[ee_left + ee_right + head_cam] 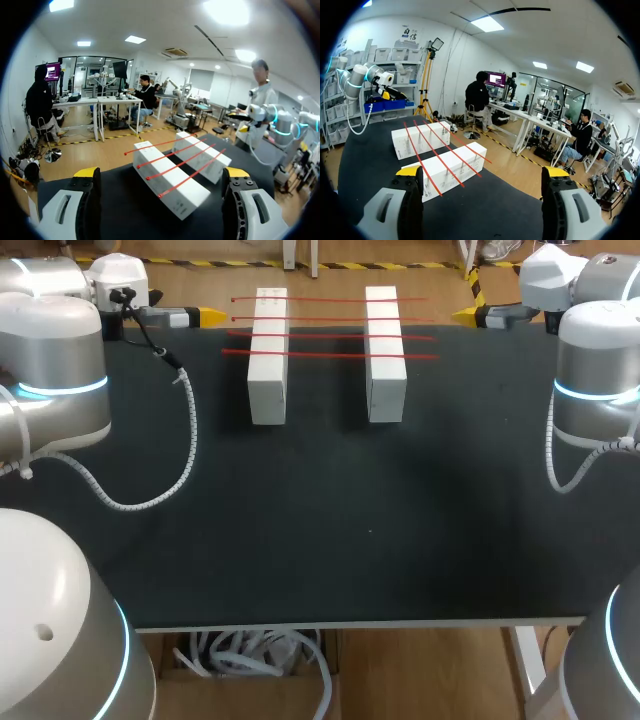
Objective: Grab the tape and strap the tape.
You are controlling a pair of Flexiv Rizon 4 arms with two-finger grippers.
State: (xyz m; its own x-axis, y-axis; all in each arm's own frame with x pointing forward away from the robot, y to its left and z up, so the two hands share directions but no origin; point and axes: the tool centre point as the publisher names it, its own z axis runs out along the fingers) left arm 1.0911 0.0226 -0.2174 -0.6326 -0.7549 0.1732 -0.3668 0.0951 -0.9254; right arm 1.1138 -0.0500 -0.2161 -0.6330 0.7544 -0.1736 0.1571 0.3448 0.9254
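On the black table point(320, 540), two white blocks point(268, 370) stood side by side with a gap between them, evidently as supports. Four red tapes point(330, 337) lay across both blocks, bridging the gap, probably for access from beneath. At the far corners, the left gripper point(207, 316) and right gripper point(464, 314) hung with fingers spread, holding nothing, close to the tapes.

The left arm point(55, 380) and right arm point(600, 390) hide the table's point(320, 540) side edges; the straps' point(330, 337) ends are too fine to tell.
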